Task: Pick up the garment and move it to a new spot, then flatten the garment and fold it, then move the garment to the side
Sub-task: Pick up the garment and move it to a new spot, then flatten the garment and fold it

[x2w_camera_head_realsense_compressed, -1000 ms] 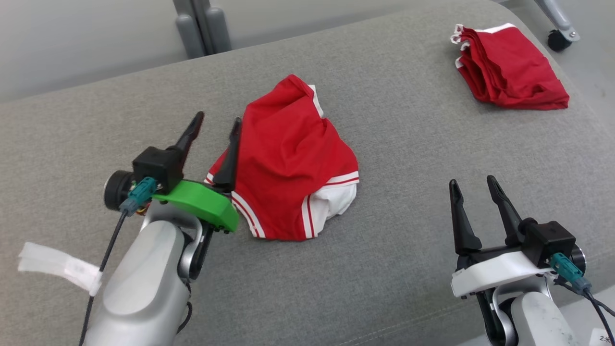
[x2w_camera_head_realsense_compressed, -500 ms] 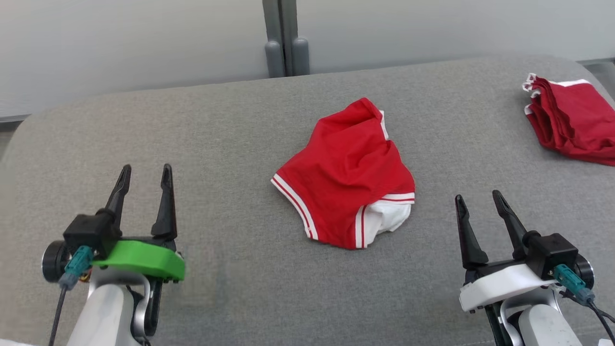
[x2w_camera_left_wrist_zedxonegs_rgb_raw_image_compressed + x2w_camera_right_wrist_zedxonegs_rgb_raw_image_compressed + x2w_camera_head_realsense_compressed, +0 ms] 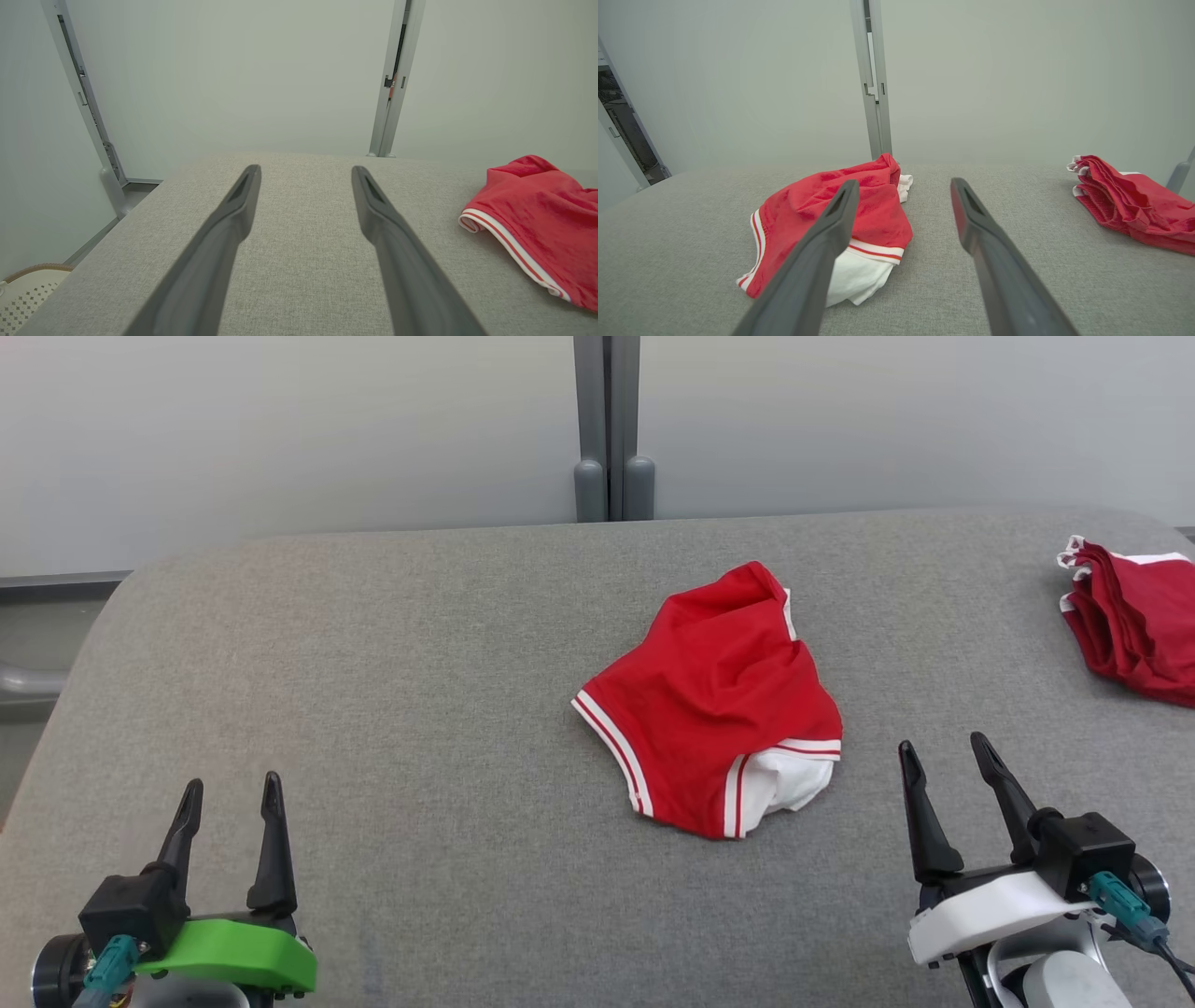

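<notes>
I see a grey fabric worktop [image 3: 373,709] carrying a crumpled red garment [image 3: 719,691] mid-surface and a folded red pile [image 3: 1134,635] far right.

garment [image 3: 719,700]: red, white-striped edges | second garment [image 3: 1134,635]: red, seemingly white-trimmed | surface [image 3: 392,691]: grey

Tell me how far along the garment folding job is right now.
Early on. The red garment lies crumpled on the grey surface, so at most the first move is done, which I cannot confirm. Nothing is in hand: the left gripper and right gripper are open, apart from it. Flattening, folding and moving it aside remain. A folded red pile sits at the far right.
</notes>
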Controlling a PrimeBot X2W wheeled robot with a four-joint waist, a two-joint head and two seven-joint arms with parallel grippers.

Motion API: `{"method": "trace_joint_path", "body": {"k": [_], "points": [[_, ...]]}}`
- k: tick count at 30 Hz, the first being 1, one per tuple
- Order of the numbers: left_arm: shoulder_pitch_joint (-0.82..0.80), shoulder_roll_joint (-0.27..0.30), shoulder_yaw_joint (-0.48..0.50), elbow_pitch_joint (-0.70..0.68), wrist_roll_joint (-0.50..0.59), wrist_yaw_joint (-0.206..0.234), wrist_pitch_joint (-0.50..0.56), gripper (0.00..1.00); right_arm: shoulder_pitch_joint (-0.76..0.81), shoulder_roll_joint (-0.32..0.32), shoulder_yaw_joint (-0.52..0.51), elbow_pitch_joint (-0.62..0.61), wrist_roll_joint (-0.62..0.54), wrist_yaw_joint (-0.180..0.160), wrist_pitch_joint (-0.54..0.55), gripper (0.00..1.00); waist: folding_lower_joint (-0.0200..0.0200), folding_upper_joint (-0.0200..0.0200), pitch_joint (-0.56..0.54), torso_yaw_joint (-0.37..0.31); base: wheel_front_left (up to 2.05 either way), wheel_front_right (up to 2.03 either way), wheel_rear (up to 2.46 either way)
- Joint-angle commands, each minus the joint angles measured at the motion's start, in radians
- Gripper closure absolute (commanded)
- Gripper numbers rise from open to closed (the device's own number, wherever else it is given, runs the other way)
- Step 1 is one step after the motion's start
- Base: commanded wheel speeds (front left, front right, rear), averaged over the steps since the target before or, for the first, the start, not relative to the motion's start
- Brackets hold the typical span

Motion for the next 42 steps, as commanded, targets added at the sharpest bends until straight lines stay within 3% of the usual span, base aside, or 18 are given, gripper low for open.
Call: {"method": "trace_joint_path", "body": {"k": [1,12,42], "points": [[0.019,-0.002,0.009,-0.006,0.005,-0.006,-0.003,0.00,0.012,-0.004,-0.004,-0.002,0.002,-0.001,-0.002,0.00,0.0000,-0.0001,-0.002,0.004,0.00,0.00,0.00],[0.047,-0.032,0.032,-0.007,0.017,-0.040,-0.003,0.00,0.039,0.002,-0.027,-0.006,-0.002,-0.001,-0.003,0.00,0.0000,-0.0001,0.000,0.010,0.00,0.00,0.00],[0.041,-0.072,0.079,0.009,0.057,-0.073,-0.003,0.00,0.033,0.012,-0.029,0.021,-0.001,-0.001,-0.003,0.00,0.0000,-0.0001,-0.004,0.000,0.00,0.00,0.00]]}}
